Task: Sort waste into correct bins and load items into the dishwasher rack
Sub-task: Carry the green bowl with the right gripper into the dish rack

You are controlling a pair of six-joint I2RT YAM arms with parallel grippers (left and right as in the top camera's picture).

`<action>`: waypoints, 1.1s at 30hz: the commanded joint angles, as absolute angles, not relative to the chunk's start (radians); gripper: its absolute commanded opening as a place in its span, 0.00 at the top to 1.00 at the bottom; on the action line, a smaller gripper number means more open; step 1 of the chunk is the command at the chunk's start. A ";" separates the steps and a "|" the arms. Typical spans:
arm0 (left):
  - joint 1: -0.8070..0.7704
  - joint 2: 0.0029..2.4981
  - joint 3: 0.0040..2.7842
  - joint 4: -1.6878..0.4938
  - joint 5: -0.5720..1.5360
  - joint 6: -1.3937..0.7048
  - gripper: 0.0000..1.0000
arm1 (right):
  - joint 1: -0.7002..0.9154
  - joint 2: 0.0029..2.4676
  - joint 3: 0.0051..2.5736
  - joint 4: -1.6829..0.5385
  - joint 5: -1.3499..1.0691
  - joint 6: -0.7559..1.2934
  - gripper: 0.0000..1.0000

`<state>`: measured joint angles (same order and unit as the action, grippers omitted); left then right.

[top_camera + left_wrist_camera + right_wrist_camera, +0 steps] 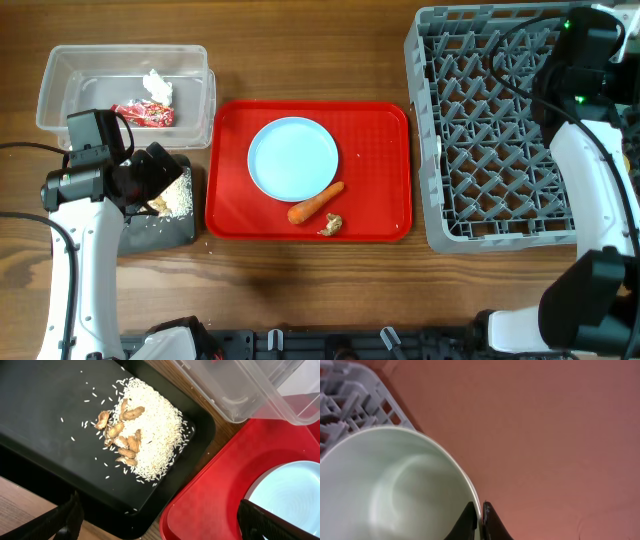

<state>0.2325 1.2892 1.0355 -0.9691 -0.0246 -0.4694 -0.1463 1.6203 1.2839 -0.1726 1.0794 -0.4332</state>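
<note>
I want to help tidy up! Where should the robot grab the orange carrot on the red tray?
Grab the carrot across its thicker lower-left part, coming straight down from above. It lies flat and slanted on the red tray, so pinch it across its width. That part is likely clearer of the brown lump, though the plate rim is near.
</note>
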 commanded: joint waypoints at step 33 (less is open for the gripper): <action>0.239 1.279 1.040 -0.958 -0.015 -0.479 0.00 | 0.020 1.857 1.249 -0.444 0.867 -0.048 0.63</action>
